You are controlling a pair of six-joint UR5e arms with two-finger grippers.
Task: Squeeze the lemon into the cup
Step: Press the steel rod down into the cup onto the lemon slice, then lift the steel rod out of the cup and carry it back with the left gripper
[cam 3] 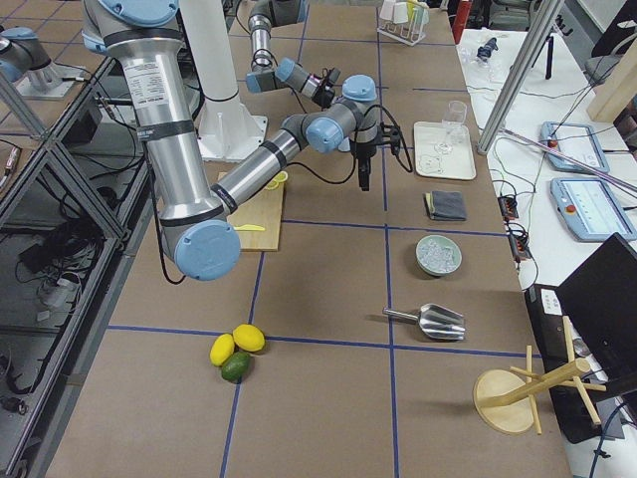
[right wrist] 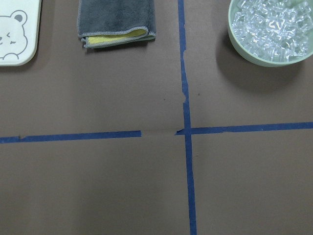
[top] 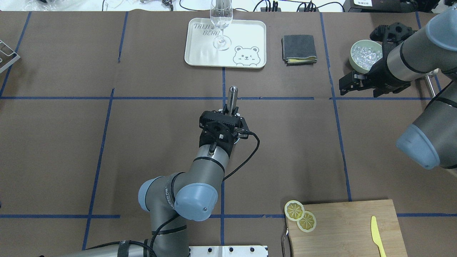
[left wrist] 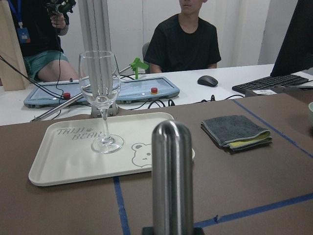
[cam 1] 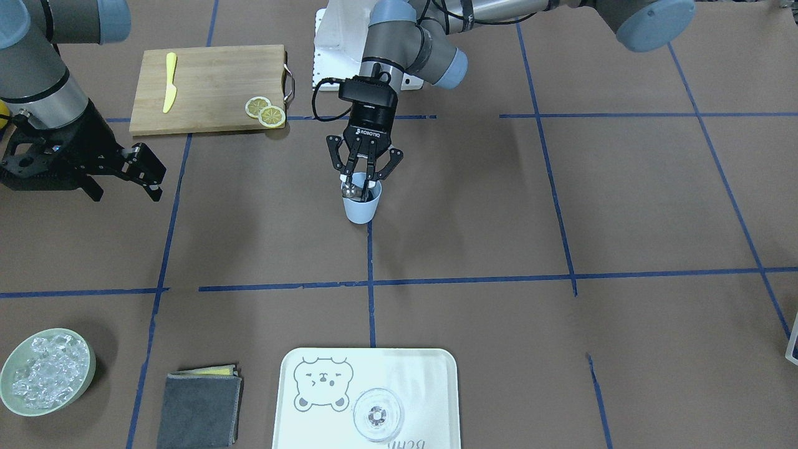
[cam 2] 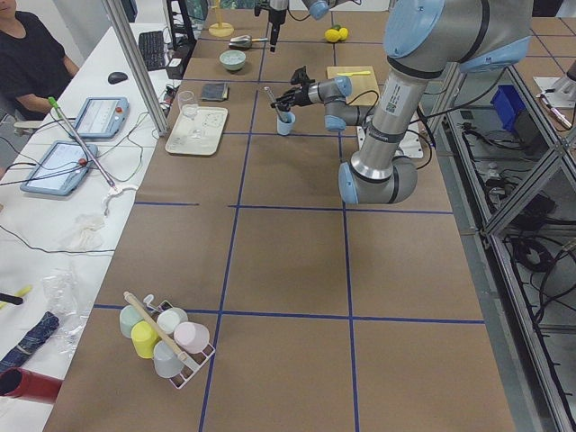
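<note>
Lemon slice (cam 1: 272, 116) on the far board likely soft, light, slippery; pinch across its rind; left claw (cam 1: 360, 184) clamps a metal rod (top: 232, 95) in the cup (cam 1: 361, 212); right claw (cam 1: 156, 182) spread, empty.

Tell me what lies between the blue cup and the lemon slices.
Only bare brown paper, with a blue tape line starting beside the lemon slices; the front-facing view shows nothing else before the cup.
</note>
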